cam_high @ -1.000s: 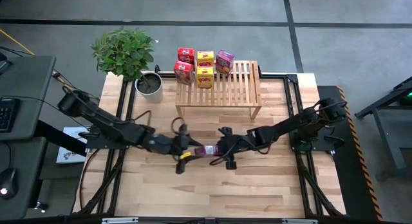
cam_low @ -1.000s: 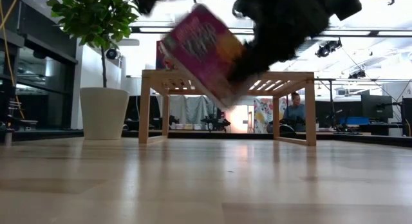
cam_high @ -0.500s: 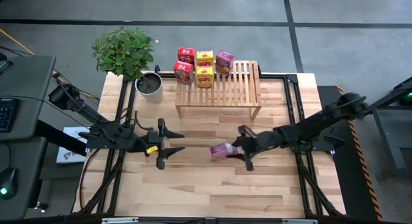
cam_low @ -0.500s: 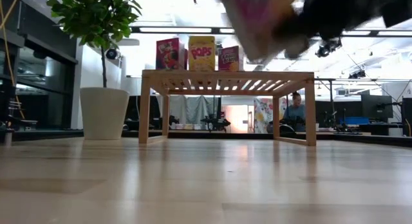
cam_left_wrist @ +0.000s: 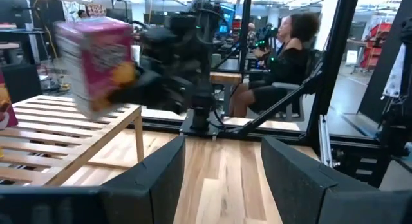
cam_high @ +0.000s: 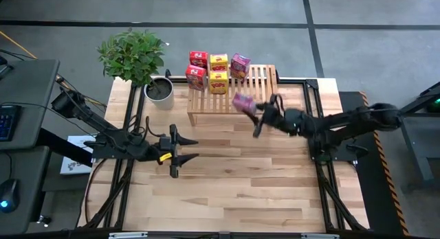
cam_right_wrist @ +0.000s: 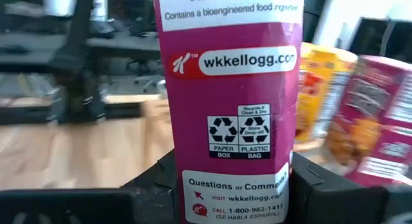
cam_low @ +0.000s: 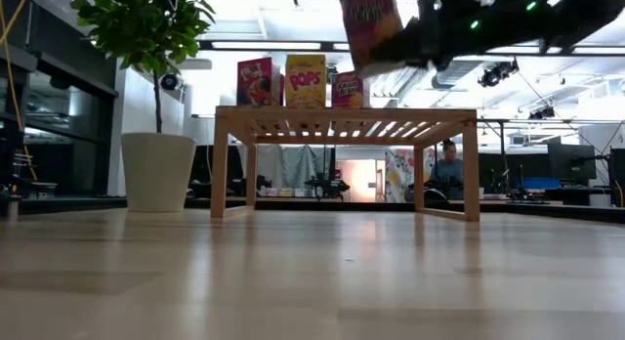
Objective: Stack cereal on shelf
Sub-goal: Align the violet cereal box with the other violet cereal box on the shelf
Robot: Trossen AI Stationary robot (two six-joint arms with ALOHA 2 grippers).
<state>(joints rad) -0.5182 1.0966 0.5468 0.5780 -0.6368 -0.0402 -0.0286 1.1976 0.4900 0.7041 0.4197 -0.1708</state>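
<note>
Pink cereal box (cam_high: pixel 243 102) — clenched in the right gripper (cam_high: pixel 256 115), now lifted from mid-table to above the shelf (cam_high: pixel 265 95), five boxes just beyond it. Left gripper (cam_high: pixel 184 148) — released, fingers apart, pulled back well behind; placing is likely next.

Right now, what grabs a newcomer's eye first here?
The right end effector holds a pink cereal box in the air over the front edge of the shelf. Five more boxes are clustered at the shelf's back left corner. The left end effector waits open and empty, raised over the table's left half.
</note>
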